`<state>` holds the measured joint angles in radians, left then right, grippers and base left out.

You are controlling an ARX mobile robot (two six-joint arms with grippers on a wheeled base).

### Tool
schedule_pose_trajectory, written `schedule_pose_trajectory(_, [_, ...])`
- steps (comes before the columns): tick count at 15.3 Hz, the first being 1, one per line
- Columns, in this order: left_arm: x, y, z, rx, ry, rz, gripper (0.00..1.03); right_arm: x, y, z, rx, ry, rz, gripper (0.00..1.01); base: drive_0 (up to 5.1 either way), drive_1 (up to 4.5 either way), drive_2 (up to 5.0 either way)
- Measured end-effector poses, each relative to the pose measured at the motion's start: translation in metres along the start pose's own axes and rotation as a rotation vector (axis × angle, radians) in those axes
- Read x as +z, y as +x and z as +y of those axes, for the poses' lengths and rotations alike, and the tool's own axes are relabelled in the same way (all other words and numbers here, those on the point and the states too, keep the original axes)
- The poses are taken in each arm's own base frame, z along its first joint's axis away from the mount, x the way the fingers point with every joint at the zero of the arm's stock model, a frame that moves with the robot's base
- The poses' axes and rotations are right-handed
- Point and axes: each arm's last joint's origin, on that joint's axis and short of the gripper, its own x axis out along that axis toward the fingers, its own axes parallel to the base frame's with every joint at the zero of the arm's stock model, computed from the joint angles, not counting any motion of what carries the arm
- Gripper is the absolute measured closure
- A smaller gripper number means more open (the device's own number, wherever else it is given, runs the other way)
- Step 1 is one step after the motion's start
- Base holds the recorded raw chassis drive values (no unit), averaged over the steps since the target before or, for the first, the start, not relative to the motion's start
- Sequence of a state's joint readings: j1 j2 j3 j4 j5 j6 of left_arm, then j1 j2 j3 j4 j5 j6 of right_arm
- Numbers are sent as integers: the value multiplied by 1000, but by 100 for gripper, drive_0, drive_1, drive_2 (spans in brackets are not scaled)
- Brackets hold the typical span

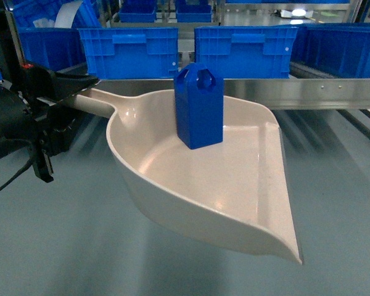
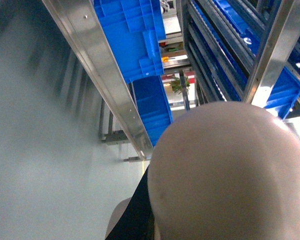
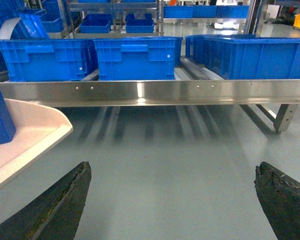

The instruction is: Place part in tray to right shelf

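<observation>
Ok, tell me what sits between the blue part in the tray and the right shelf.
Nothing visible blocks it. The part stands upright in the tray, held by the left gripper; only open floor separates it from the shelf's front rail.

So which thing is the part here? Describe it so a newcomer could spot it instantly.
Find the big cream scoop-shaped tray held out by its handle in front of the steel shelf rail. Standing upright inside it is the part, a small bright-blue jerrycan-shaped block. Unlike the large blue crates behind the rail, it is closed and has an angled top with a handle hole.

Cool dim light, glare on steel rail (image 3: 140, 92), left wrist view blurred
</observation>
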<state>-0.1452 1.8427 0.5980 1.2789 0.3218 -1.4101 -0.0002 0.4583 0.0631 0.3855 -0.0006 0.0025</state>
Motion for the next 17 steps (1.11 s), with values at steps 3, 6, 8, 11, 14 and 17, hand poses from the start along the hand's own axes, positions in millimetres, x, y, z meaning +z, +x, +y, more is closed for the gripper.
schedule_pose_trajectory(3, [-1,0,0,-3,0,3,87,0,0,0,0,0,-5,3,-2,138,-141])
schedule_pose_trajectory(6, [-1,1,0,-2,0,5,87,0,0,0,-1,0,-3,3,-5,413,-423])
schedule_pose_trajectory(8, [-1,0,0,0,1,3,87,0,0,0,-1,0,-3,3,-5,413,-423])
schedule_pose_trajectory(11, [-1,0,0,-2,-1,4,87,0,0,0,0,0,-4,3,-5,413,-423])
schedule_pose_trajectory(14, [-1,0,0,-1,0,3,87,0,0,0,0,0,-3,3,-5,413,-423])
schedule_pose_trajectory(17, [-1,0,0,-2,1,3,87,0,0,0,0,0,-3,3,-5,413,-423])
